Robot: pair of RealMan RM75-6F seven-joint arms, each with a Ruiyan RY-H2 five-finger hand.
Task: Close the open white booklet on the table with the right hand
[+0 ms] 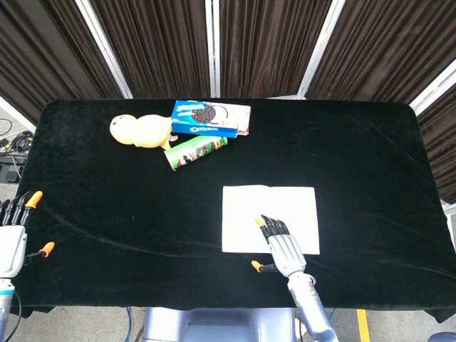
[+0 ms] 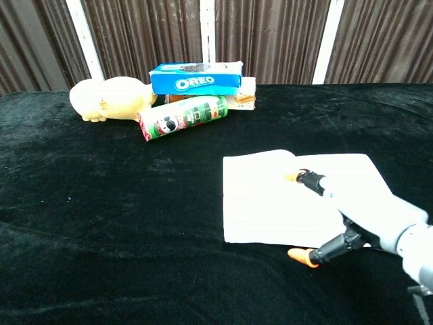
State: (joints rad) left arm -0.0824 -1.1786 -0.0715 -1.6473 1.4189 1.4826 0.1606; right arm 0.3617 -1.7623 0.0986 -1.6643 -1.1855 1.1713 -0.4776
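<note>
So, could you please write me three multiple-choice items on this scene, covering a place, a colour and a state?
1. Where is the right hand?
A. over the booklet's near half
B. beside the Oreo box
C. off the table's left edge

2. What colour is the can?
A. blue
B. green
C. yellow

3. How does the booklet lie?
A. closed
B. standing on edge
C. open and flat

Answers:
1. A, the head view shows its fingers stretched over the white pages near the front edge.
2. B, its body is green in both views, lying below the blue Oreo box.
3. C, both white pages are spread on the table, with a fold between them.
</note>
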